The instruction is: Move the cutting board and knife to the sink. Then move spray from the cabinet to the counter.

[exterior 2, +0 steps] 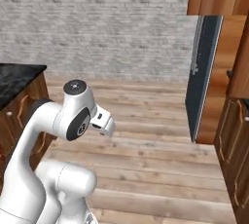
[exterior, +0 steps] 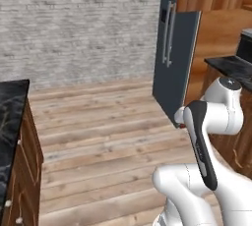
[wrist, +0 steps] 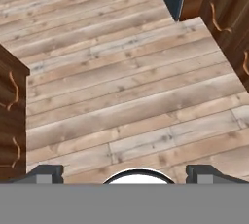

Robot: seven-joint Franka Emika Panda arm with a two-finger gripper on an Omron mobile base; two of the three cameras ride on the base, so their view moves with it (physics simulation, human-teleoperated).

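The hand [wrist: 124,174] is being held spread and empty above the wooden floor [wrist: 121,86], between the worktop [exterior: 11,107] and the refrigerator [exterior: 174,68]. The cutting board, knife and spray are not being shown anywhere near the refrigerator. If the base is being driven closer, the folded arm [exterior 2: 73,116] is judged likely to be struck against the cupboards [wrist: 12,116].

Pale wood-plank floor [exterior: 98,127], black marble-look counter [exterior: 10,107] at the left edge
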